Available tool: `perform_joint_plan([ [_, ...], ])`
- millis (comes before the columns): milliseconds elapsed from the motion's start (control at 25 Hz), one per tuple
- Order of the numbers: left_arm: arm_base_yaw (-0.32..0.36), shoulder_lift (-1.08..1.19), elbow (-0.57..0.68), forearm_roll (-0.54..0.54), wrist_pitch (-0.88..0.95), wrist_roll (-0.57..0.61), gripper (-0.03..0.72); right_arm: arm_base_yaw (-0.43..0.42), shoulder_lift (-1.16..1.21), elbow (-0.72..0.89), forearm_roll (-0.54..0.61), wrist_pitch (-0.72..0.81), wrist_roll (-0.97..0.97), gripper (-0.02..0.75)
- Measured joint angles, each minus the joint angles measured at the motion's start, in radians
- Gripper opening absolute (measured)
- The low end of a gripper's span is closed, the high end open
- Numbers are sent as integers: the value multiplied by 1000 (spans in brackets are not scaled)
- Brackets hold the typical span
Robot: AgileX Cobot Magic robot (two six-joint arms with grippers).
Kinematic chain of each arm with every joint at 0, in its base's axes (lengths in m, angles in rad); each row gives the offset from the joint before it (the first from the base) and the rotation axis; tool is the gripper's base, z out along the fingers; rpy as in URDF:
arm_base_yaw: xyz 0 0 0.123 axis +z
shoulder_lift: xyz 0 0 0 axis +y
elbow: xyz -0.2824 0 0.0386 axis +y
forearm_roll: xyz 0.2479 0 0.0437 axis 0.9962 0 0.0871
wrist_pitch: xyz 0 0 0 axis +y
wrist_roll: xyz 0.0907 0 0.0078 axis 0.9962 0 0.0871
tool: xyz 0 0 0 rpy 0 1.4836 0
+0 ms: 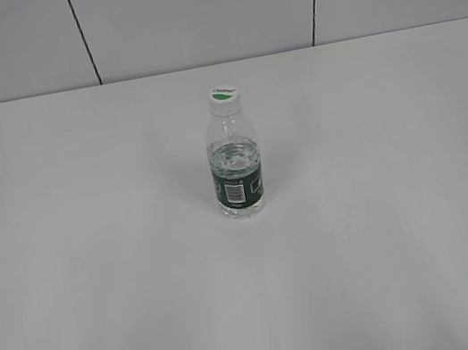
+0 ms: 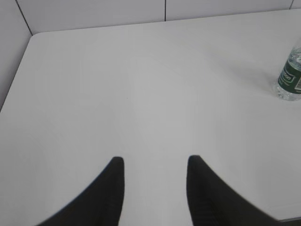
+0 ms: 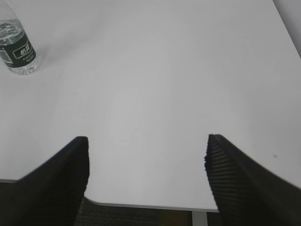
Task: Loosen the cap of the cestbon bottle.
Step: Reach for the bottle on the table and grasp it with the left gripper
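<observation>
The cestbon bottle [image 1: 237,170] stands upright in the middle of the white table, clear with a dark green label band and barcode patch. Its white cap [image 1: 223,95] with a green mark sits on the neck. Neither gripper shows in the exterior view. In the left wrist view my left gripper [image 2: 155,162] is open and empty, with the bottle [image 2: 289,77] far off at the right edge, its cap cut off. In the right wrist view my right gripper [image 3: 146,141] is open wide and empty, with the bottle [image 3: 18,51] far off at the top left.
The white table [image 1: 94,254] runs back to a grey panelled wall [image 1: 187,11]. The right wrist view shows the table's near edge [image 3: 141,205] just under the jaws, with dark floor below.
</observation>
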Motion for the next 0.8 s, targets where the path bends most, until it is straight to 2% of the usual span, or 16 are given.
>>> perform_joint_plan([
  [640,0,0,0,10,0,0,278,0,0,0,0,0,0,588],
  [720,0,0,0,10,0,0,294,0,0,0,0,0,0,588],
  [800,0,0,0,10,0,0,342,0,0,0,0,0,0,588],
])
